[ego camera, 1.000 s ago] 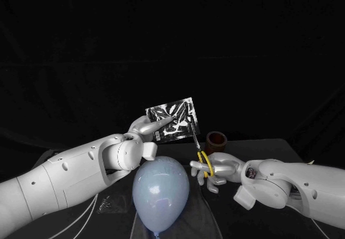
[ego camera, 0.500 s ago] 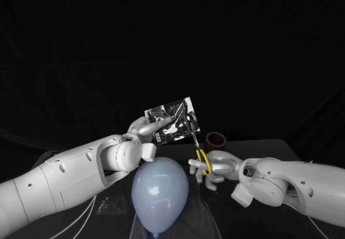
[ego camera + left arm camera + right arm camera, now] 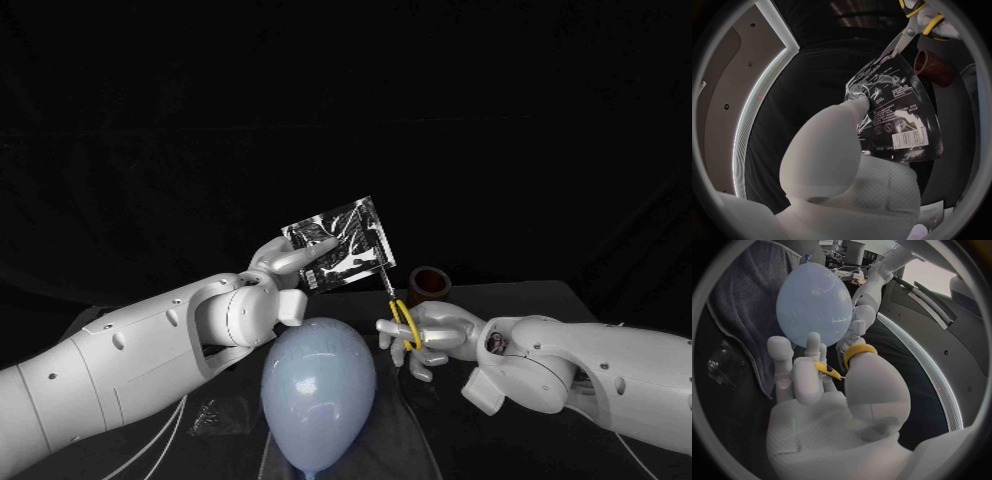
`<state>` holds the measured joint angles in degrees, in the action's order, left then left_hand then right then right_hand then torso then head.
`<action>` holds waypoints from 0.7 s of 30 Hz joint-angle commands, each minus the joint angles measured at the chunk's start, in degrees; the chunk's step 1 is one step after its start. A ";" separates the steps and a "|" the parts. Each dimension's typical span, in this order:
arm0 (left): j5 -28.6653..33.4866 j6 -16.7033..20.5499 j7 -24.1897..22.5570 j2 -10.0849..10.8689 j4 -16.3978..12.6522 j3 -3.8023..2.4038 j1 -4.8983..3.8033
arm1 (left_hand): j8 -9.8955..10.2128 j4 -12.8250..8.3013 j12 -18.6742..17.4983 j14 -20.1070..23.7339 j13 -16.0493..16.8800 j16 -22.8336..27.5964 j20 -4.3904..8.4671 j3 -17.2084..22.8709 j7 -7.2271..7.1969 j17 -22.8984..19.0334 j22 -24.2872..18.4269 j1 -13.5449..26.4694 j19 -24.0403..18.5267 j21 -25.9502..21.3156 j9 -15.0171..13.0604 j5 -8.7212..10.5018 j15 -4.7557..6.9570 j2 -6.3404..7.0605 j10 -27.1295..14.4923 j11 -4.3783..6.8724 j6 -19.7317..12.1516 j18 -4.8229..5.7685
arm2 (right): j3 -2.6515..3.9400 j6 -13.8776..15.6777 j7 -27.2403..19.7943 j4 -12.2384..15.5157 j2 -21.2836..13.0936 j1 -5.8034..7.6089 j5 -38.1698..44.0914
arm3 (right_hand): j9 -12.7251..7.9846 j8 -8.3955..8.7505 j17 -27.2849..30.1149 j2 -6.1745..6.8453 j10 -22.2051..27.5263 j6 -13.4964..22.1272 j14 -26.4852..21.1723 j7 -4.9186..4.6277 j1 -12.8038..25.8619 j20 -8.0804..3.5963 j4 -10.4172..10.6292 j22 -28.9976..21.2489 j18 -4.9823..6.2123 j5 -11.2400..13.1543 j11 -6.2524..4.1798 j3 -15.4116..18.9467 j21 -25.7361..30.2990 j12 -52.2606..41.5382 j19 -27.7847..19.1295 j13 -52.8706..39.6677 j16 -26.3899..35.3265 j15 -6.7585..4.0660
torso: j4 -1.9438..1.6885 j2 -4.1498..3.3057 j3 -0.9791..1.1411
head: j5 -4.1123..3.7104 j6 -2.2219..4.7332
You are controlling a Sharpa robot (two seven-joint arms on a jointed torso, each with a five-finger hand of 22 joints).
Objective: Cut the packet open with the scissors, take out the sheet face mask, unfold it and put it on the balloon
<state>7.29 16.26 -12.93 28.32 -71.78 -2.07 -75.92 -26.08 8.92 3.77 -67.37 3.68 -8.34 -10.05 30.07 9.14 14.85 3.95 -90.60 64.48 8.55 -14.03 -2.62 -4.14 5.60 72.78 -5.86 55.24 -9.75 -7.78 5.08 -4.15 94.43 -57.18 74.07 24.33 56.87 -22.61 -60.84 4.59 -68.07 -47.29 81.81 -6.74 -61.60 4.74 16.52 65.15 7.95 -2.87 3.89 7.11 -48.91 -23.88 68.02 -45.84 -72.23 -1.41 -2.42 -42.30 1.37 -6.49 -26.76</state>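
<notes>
My left hand holds the shiny silver-and-black packet up above the table; the packet stands upright with a finger pressed on its face. My right hand grips the yellow-handled scissors, blades pointing up at the packet's lower right corner. The scissors' blades touch the packet's edge in the left wrist view. The yellow handles ring my right hand's fingers. The pale blue balloon lies on the table below both hands, also seen as the balloon.
A brown cylindrical cup stands behind the right hand on the black table, also the cup. A clear plastic scrap lies left of the balloon, beside thin white cables. A grey cloth lies under the balloon.
The left hand has held the packet almost in place. The right hand and scissors also stayed almost in place, the blades staying at the packet's lower right corner.
</notes>
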 commanded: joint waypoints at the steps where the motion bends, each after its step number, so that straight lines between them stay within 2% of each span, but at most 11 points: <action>1: -0.35 0.58 -0.44 0.08 0.20 -0.05 -0.06 | -0.33 -0.03 -0.15 -0.14 0.02 0.26 -0.13 0.46 0.37 0.07 -0.02 0.19 0.21 -0.36 -4.77 -0.17 -0.07 -0.24 0.39 -0.20 -0.08 -0.79 | 0.09 0.34 -0.88 -0.07 -0.10 0.08 0.77 | 0.07 -0.19 0.02 -0.36 -2.22 0.07 -0.32 0.24 -0.02 0.03 -0.16 -0.07 0.45 0.11 -1.67 0.33 -0.10 -0.34 0.22 -0.04 -0.25 -0.17 | 0.01 0.03 0.03 | -0.02 0.09; 21: 0.22 0.90 -1.19 -0.01 1.20 -0.18 0.01 | -0.38 -0.21 -0.13 -0.20 0.04 0.27 -0.12 0.67 0.40 0.14 -0.01 0.41 0.26 -0.35 -4.91 -0.17 -0.05 -0.29 0.45 -0.20 -0.07 -0.81 | 0.07 0.23 -0.61 -0.51 0.01 0.05 1.30 | 0.12 -0.22 0.06 -0.52 -2.07 0.17 -0.39 0.22 -0.26 0.03 -0.16 -0.13 0.46 0.11 -1.64 0.79 0.03 -0.27 0.11 -0.02 -0.24 -0.14 | 0.01 -0.01 0.02 | -0.09 0.15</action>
<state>7.36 16.97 -13.12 28.40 -70.65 -2.16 -75.87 -26.26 8.79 3.77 -67.37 3.68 -8.34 -10.05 30.39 9.13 14.90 3.95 -90.29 64.48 8.55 -14.03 -2.62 -4.14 5.91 72.89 -6.16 55.23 -9.68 -7.78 5.31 -4.12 93.95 -57.18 74.09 25.09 56.92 -22.61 -60.77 4.59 -68.02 -47.39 81.69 -6.65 -61.60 4.74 16.36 65.00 7.92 -2.87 3.83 7.58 -48.91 -24.06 68.03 -45.81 -72.23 -1.54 -2.37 -42.29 1.38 -6.53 -26.51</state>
